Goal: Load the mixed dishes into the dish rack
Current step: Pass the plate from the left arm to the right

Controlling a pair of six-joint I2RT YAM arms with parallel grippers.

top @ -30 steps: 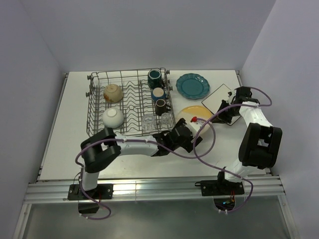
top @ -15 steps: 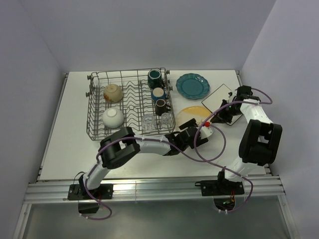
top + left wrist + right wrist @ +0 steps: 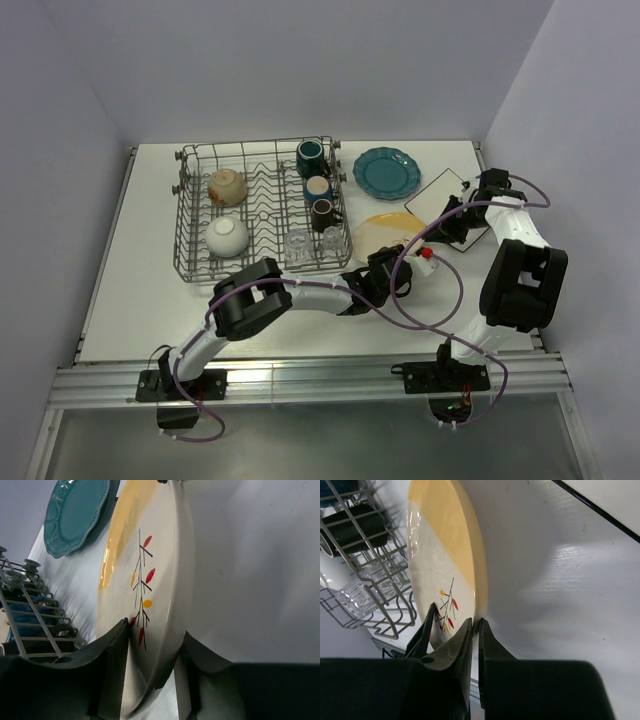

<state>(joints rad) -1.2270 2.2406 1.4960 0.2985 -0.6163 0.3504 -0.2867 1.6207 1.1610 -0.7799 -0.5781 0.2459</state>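
Now your left jaws pinch the rim of the yellow-cream plate [image 3: 385,232], tilted up off the desk just right of the dish rack [image 3: 250,146], right jaws also pinching its rim.

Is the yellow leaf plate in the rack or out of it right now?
Out. The yellow leaf plate is held tilted up off the table beside the dish rack, left gripper astride its rim.
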